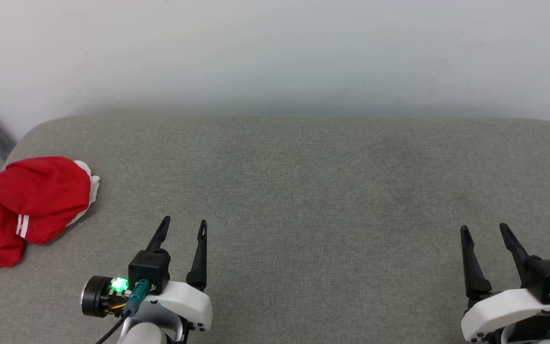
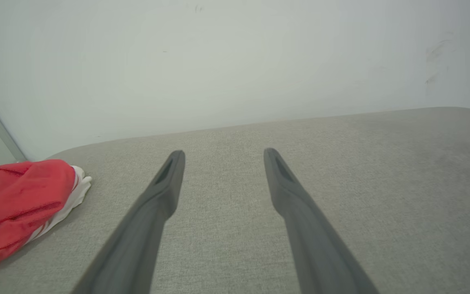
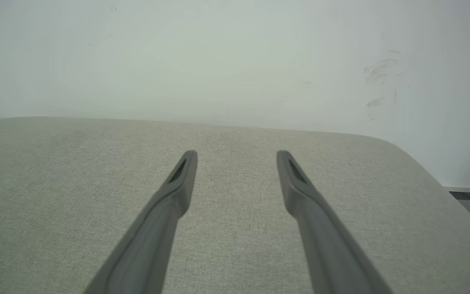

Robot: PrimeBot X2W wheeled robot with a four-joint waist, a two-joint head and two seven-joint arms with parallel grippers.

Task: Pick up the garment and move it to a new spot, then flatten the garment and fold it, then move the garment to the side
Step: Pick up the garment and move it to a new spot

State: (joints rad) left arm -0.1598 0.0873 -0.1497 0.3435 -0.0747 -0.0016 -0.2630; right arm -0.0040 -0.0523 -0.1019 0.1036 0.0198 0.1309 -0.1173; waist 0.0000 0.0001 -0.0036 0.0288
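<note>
The garment [image 1: 26, 205] is seen bunched in a rumpled heap at the far left end of a grey fabric-covered surface [image 1: 303, 181], close to its rounded corner and left edge. Bright red cloth makes up most of the heap; a white part is exposed at its far right side, and a short white-striped band is visible on the red near the front. In the left wrist view the garment [image 2: 18, 204] is found at the left edge of the picture, well apart from the fingers. The left tool [image 1: 184, 220] is held above the surface near its front edge, to the right of the garment and not touching it, with its jaws spread wide and nothing between them. The right tool [image 1: 483, 227] is held far to the right, likewise fully spread and empty. A green light [image 1: 120, 284] is lit on the left wrist. A pale wall [image 1: 275, 57] is seen behind the surface.
</note>
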